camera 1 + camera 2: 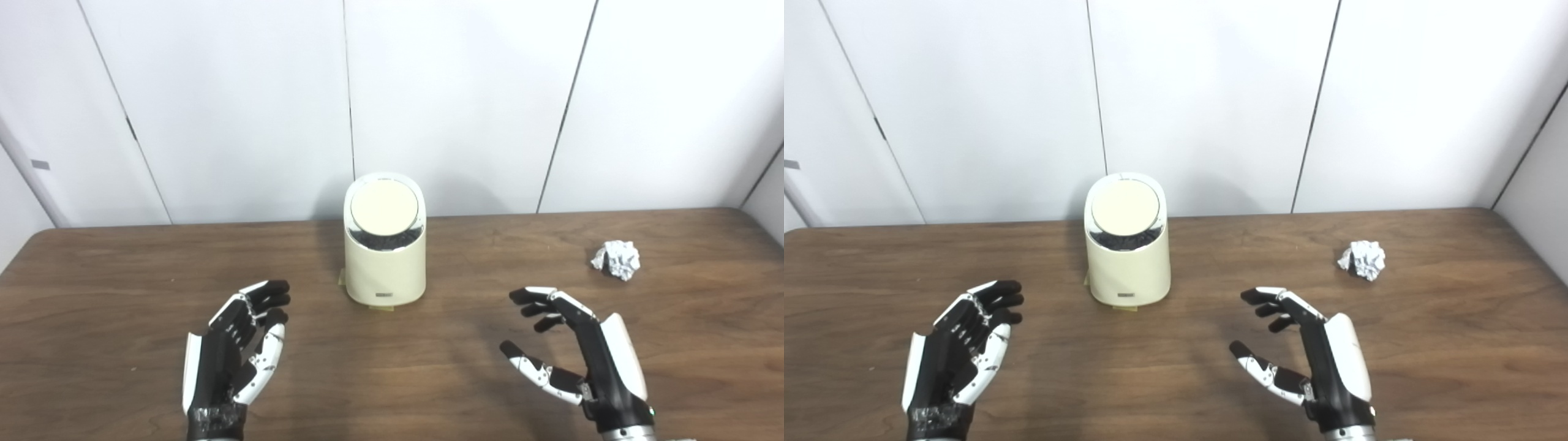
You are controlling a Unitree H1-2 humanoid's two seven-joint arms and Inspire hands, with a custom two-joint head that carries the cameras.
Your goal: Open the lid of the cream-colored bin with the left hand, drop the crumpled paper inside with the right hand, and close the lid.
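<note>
Closest to the camera, the black-and-white left hand (236, 352) sits low over the brown wood-grain table (110, 288), palm turned inward, fingers spread loosely and holding nothing. Same deal on the other side: the black-and-white right hand (579, 355) is up near the front edge too, fingers apart with the thumb sticking out toward the middle, nothing in its grasp. A bit further back, roughly between the two hands, is the cream-colored rounded plastic bin (384, 260), standing upright with its round cream lid (384, 206) tilted toward the camera; there's a dark gap along the lid's lower edge, so I can't tell whether it's fully seated. Off to the right, well apart from the bin and beyond the right hand, the white crumpled paper ball (617, 259) is just lying on the table. Behind everything is a plain white panelled wall (465, 92).
</note>
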